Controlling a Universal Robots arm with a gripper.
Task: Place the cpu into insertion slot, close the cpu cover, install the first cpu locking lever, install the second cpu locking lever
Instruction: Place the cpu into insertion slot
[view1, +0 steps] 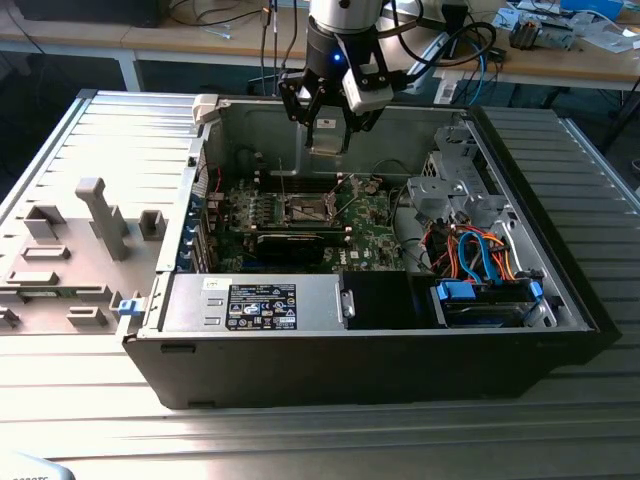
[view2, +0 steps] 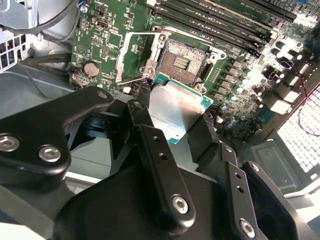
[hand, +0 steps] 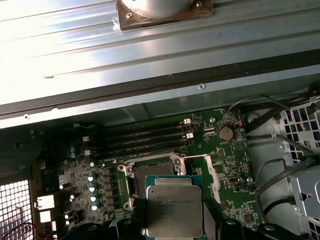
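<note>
My gripper (view1: 327, 138) hangs above the open computer case, shut on the cpu (view1: 327, 134). In the second wrist view the cpu (view2: 176, 107), a silvery square with a green edge, sits between the two black fingers (view2: 144, 114) and is tilted over the near side of the insertion slot (view2: 182, 62). The slot (view1: 305, 208) is a dark square recess in the green motherboard (view1: 370, 240), and it holds nothing. The cpu cover (view2: 136, 54), a thin metal frame, stands swung open beside the slot. In the first wrist view the cpu (hand: 174, 210) covers part of the slot (hand: 152, 170).
Long black memory slots (hand: 150, 137) run beside the socket. A power supply (view1: 260, 303) lies at the case's front, with a drive cage and coloured cables (view1: 480, 255) toward the exterior view's right. The case walls (view1: 410, 125) enclose the board. Grey fixtures (view1: 100, 215) stand outside on the exterior view's left.
</note>
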